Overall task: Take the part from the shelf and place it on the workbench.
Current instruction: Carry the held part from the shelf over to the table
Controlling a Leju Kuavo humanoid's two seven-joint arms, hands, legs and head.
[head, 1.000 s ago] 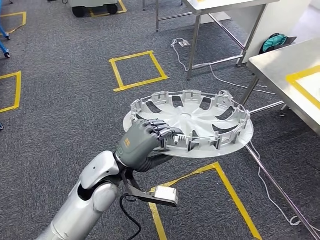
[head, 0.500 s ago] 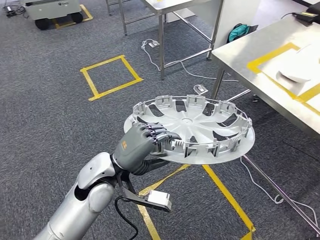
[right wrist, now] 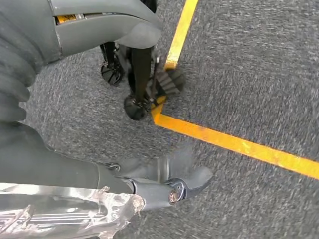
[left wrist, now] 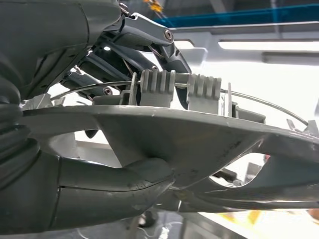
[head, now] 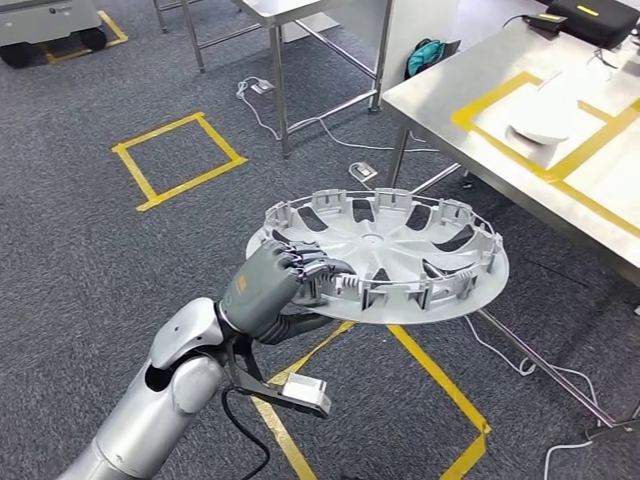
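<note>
We're in the carrying leg here: the left hand (head: 266,288) grasps the wheel cover (head: 377,255) by its near rim, fingers curled over the top edge and the thumb pressed up from underneath. The part rides out flat beyond the hand, inner side up, in mid-air above grey carpet (head: 90,260) and yellow floor tape (head: 438,370). It's off the shelf, not yet delivered.

The workbench (head: 453,95) lies ahead of the hand and off to its right, well apart. By my reading, the next move calls for closing that gap, lifting the disc over the bench edge and keeping it level, since a one-sided grip on a wide disc could let the far rim sag.

The cover looks like thin moulded silver-grey plastic: curved spokes, ribbed clips ringing the rim, a wire retaining ring threaded through them. The bench top is brushed metal marked with yellow tape.

The right hand (right wrist: 165,186) hangs over the carpet, holding nothing, fingers apart.
</note>
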